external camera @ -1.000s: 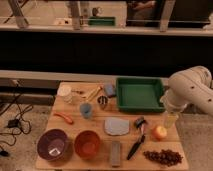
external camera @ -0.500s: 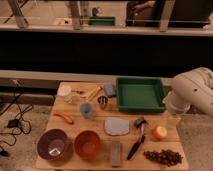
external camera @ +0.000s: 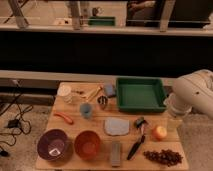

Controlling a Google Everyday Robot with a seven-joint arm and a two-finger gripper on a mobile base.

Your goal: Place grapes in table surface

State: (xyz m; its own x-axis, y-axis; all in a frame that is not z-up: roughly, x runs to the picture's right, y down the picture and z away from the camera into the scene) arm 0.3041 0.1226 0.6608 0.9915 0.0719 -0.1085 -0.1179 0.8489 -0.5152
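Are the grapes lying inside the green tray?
No, the grapes lie on the table surface beside the black brush; the gripper hangs by the orange fruit.

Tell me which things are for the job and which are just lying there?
For the job: grapes, table surface, the hand at the table's right edge.
Just lying about: green tray, purple bowl, orange bowl, black brush, orange fruit.

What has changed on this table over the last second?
Nothing visibly. The gripper hangs at the right edge of the table surface, beside the orange fruit, as before. The grapes and everything else lie where they were.
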